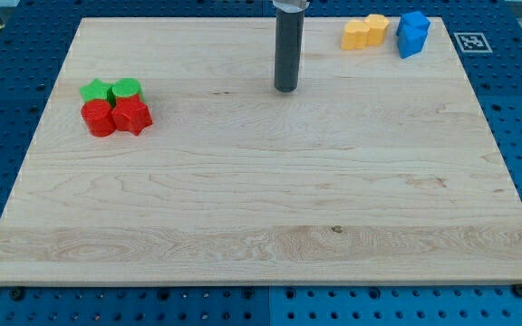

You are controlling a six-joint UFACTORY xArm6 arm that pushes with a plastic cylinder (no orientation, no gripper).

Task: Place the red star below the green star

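A green star lies at the view's left on the wooden board, with a green round block touching its right side. Just below them sit a red round block, under the green star, and the red star, under the green round block. The four blocks form one tight cluster. My tip rests on the board near the top middle, far to the right of this cluster and touching no block.
Two yellow blocks lie together at the view's top right, with two blue blocks just right of them. A fiducial tag sits off the board's top right corner.
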